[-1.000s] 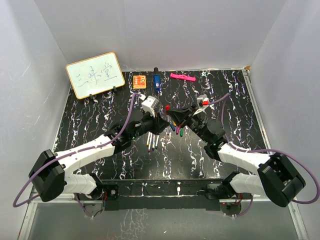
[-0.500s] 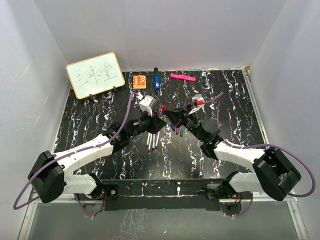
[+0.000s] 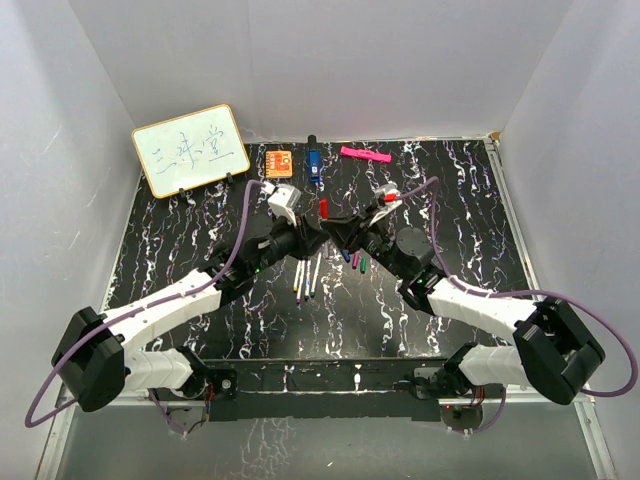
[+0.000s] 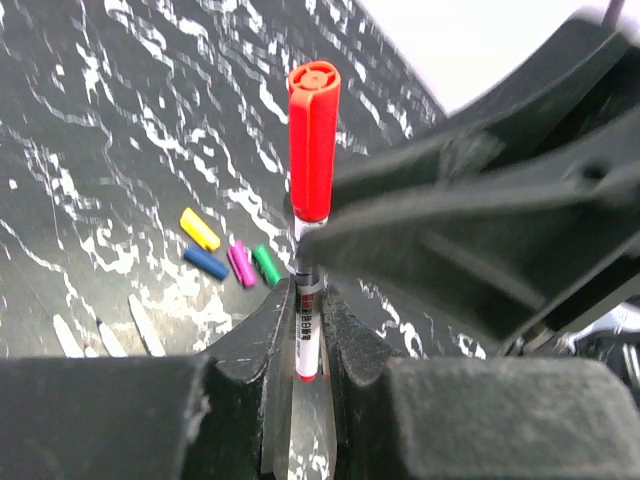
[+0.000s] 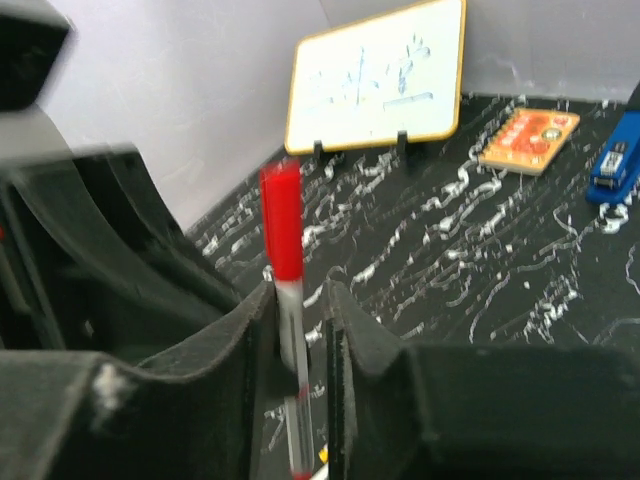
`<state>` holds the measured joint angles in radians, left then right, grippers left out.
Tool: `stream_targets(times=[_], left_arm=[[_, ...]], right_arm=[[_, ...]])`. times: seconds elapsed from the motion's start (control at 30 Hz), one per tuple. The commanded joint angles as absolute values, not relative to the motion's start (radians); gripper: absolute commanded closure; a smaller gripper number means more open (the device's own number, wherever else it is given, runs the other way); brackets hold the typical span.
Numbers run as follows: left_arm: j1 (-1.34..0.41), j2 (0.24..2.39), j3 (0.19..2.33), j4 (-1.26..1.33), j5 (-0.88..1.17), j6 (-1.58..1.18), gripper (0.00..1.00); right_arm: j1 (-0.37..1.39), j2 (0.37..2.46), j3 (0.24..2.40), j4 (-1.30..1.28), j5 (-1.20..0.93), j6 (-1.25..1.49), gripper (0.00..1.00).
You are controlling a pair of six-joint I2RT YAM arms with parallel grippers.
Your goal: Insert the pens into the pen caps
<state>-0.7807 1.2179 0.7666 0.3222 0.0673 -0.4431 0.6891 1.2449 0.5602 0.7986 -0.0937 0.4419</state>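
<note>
My left gripper [image 4: 307,300] is clamped tight on a white pen [image 4: 307,350]. Both fingers press against the barrel, and the pen's small red tip shows just below them. My right gripper [image 5: 298,300] is opening at the same barrel higher up, crossing in front of my left fingers and hiding the middle of the pen. A red cap [image 4: 313,140] stands upright on the pen's upper end, above both grippers. I cannot tell how deeply it is seated, since the joint is partly covered and blurred. Below, on the black marbled table [image 3: 180,240], a yellow cap [image 4: 200,229], a blue cap [image 4: 205,263], a purple cap [image 4: 241,264] and a green cap [image 4: 266,265] lie close together. Loose pens [image 3: 307,277] lie near them, cut off in my left wrist view. Farther off are a whiteboard [image 5: 378,75], an orange block [image 5: 529,140] and a blue object [image 5: 612,165].
</note>
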Motion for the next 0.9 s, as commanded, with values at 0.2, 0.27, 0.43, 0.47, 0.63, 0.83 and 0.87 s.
stream_targets(times=[0.2, 0.27, 0.43, 0.47, 0.63, 0.83, 0.87], left_arm=[[-0.759, 1.173, 0.706, 0.439, 0.120, -0.491, 1.00], [-0.759, 1.162, 0.696, 0.428, 0.115, -0.488, 1.00], [-0.759, 1.162, 0.696, 0.416, 0.141, -0.471, 1.00], [-0.759, 1.166, 0.698, 0.421, 0.157, -0.466, 1.00], [-0.759, 1.190, 0.724, 0.426, 0.235, -0.417, 1.00], [-0.759, 1.194, 0.750, 0.424, 0.312, -0.384, 1.00], [-0.759, 1.193, 0.750, 0.428, 0.326, -0.384, 1.00]], right_arm=[[0.708, 1.147, 0.719, 0.646, 0.104, 0.324, 0.45], [0.708, 1.125, 0.730, 0.647, 0.143, 0.305, 0.32], [0.708, 1.099, 0.761, 0.620, 0.144, 0.291, 0.29], [0.708, 1.102, 0.772, 0.603, 0.129, 0.295, 0.30], [0.708, 1.147, 0.824, 0.482, 0.057, 0.338, 0.42], [0.707, 1.190, 0.838, 0.392, -0.061, 0.351, 0.49], [0.708, 1.190, 0.835, 0.386, -0.066, 0.350, 0.50]])
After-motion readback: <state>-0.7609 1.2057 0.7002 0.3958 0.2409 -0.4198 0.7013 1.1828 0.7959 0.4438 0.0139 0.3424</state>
